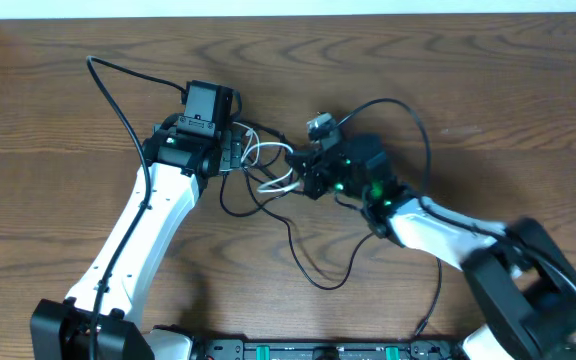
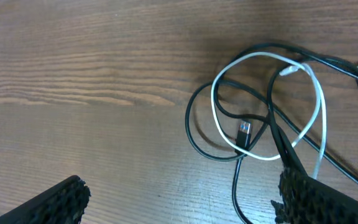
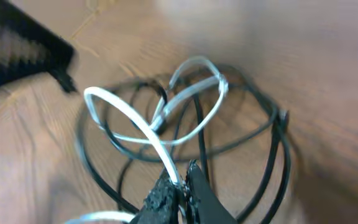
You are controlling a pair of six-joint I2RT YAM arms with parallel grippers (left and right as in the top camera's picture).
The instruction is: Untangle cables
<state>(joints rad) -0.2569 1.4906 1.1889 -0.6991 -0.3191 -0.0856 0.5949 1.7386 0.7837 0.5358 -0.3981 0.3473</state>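
Note:
A white cable [image 1: 268, 155] and thin black cables [image 1: 298, 245] lie tangled at mid-table. In the left wrist view the white cable [image 2: 319, 99] loops over black cable [image 2: 194, 134] loops around a small plug end [image 2: 244, 132]. My left gripper [image 2: 179, 199] hangs open just left of the tangle; its right finger [image 2: 303, 193] lies over a black strand, and one black strand runs between the fingers. My right gripper [image 3: 180, 183] is shut on the white cable [image 3: 135, 121], which rises out of the black cable loops [image 3: 272, 146]. In the overhead view this right gripper [image 1: 308, 175] sits at the tangle's right side.
Thicker black arm cables run through the air above the table: one [image 1: 118, 100] from the left arm toward the back left, another [image 1: 418, 120] arcing behind the right arm. The wooden table [image 1: 488, 80] extends bare around the tangle. The left gripper's finger [image 3: 17, 43] shows top left in the right wrist view.

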